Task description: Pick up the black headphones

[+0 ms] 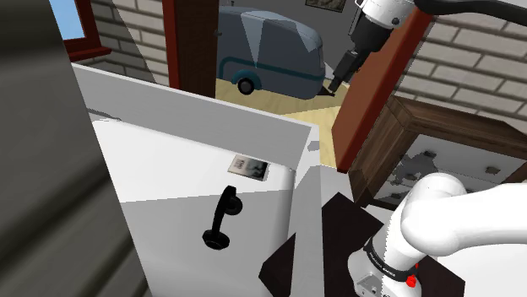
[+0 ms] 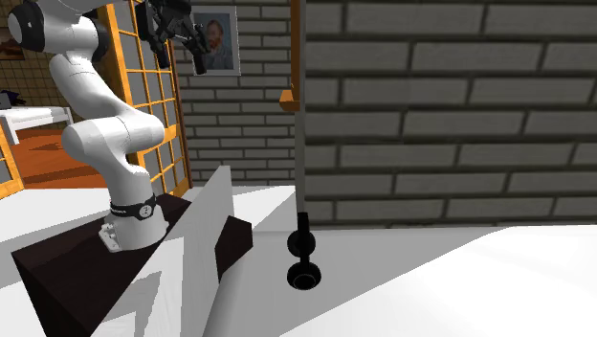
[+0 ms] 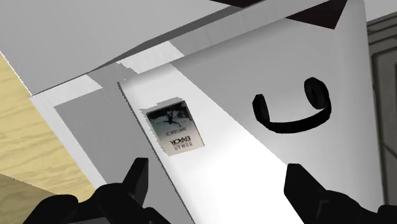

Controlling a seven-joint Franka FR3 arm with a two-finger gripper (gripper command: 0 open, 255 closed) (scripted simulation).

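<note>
1. The white surface [image 1: 169,177] carries both items.
2. The gripper [image 3: 217,178] hangs well above it, fingers spread apart and holding nothing.
3. The black headphones [image 1: 221,219] lie flat near the surface's stand-side edge.
4. A small printed card [image 1: 250,167] lies nearer that edge.

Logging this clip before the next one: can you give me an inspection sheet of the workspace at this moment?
Surface: white tabletop, with two things lying on it.
Job's things: black headphones lie on the tabletop, not held.
Clutter: small printed card, near the headphones but apart from them.
Gripper: gripper is open, high above the tabletop and holding nothing.
Cables: nothing seen.
Surroundings: brick wall, framed portrait, wooden dresser, grey caravan behind the table.
</note>
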